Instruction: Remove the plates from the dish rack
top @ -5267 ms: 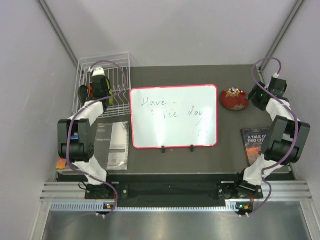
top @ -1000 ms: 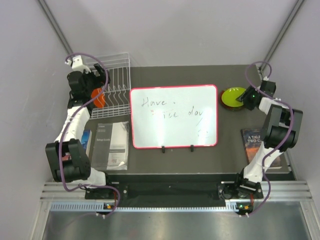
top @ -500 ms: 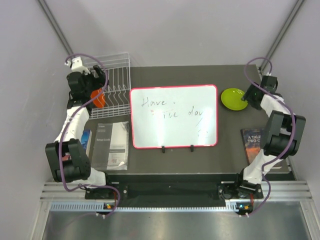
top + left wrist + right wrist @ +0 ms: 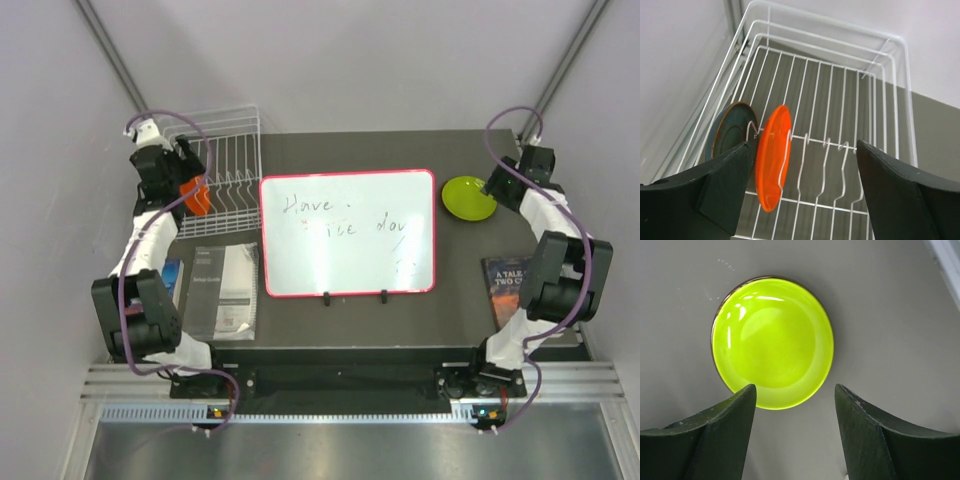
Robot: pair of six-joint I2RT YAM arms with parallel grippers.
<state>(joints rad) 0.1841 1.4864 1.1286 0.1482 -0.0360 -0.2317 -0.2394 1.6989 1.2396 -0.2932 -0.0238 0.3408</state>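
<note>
The white wire dish rack (image 4: 228,160) stands at the table's far left. An orange plate (image 4: 772,157) stands on edge in the rack's prongs (image 4: 840,100), with a teal-blue plate (image 4: 727,135) just behind it. My left gripper (image 4: 804,150) hovers open over the rack, the orange plate (image 4: 196,195) close inside its left finger, not gripped. A lime green plate (image 4: 468,198) lies flat at the far right. My right gripper (image 4: 795,390) is open just off the rim of the green plate (image 4: 772,342), with only bare table between its fingers.
A red-framed whiteboard (image 4: 348,232) lies across the table's middle. A booklet (image 4: 222,290) lies near the left arm and a dark book (image 4: 510,285) near the right arm. The left wall runs close beside the rack.
A green plate now lies where the red plate lay. The right gripper has opened, let it go and drawn back. The left gripper has shifted slightly over the rack.
</note>
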